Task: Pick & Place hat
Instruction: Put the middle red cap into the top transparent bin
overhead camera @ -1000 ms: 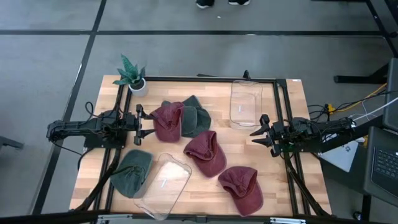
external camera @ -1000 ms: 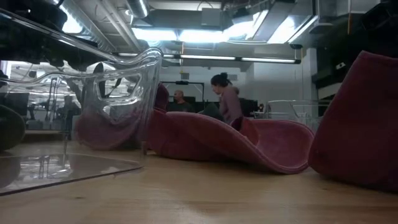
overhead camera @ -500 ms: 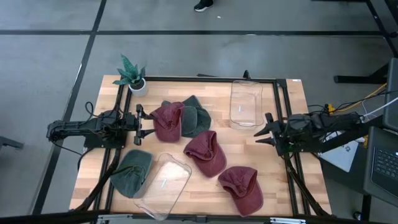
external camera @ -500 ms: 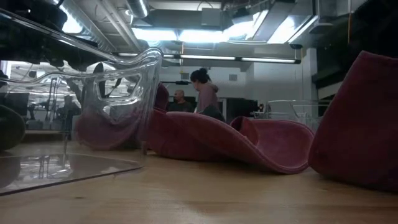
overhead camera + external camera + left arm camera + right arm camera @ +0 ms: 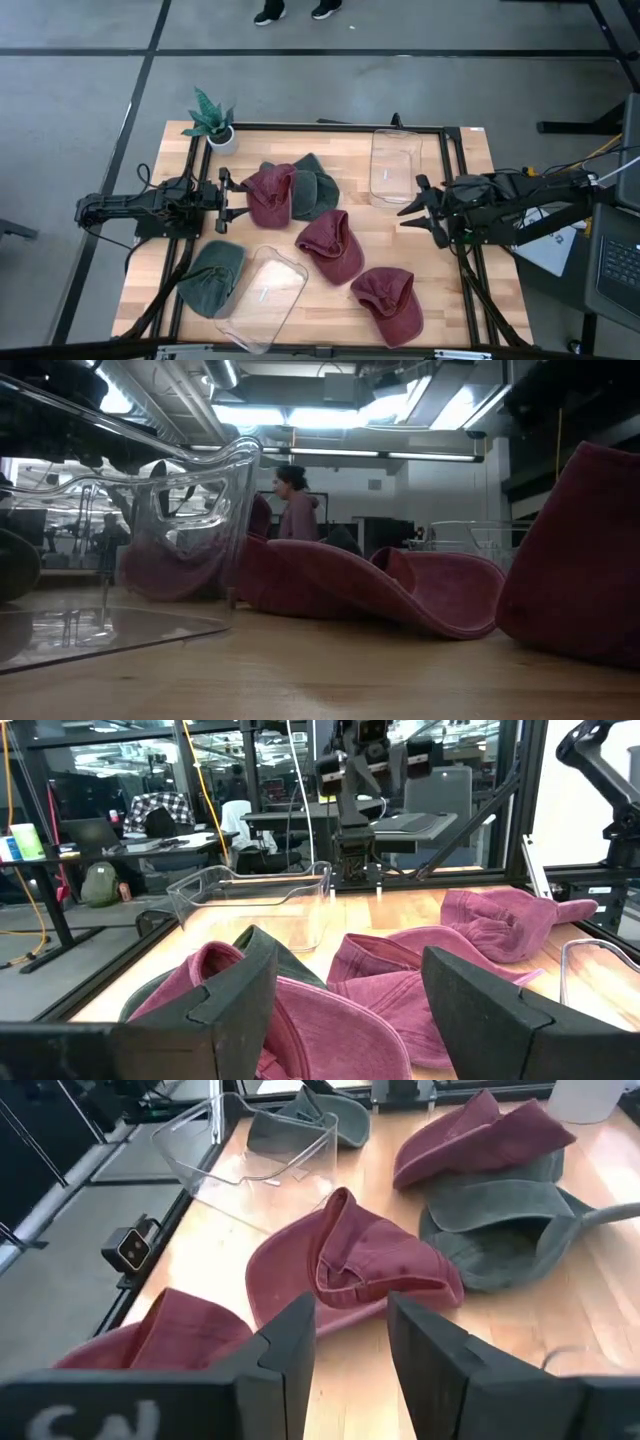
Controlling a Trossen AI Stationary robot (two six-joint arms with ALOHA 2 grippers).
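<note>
Lying crumpled mid-table – a maroon hat point(image 5: 330, 245), brim curling upward. Hovering just right of it, right gripper point(image 5: 419, 211), fingers parted, holding nothing. Waiting at the left edge, left gripper point(image 5: 224, 201) – open too, empty.

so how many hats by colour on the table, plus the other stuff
red hats: 3
green hats: 2
clear containers: 2
potted plant: 1
total: 8 things
</note>
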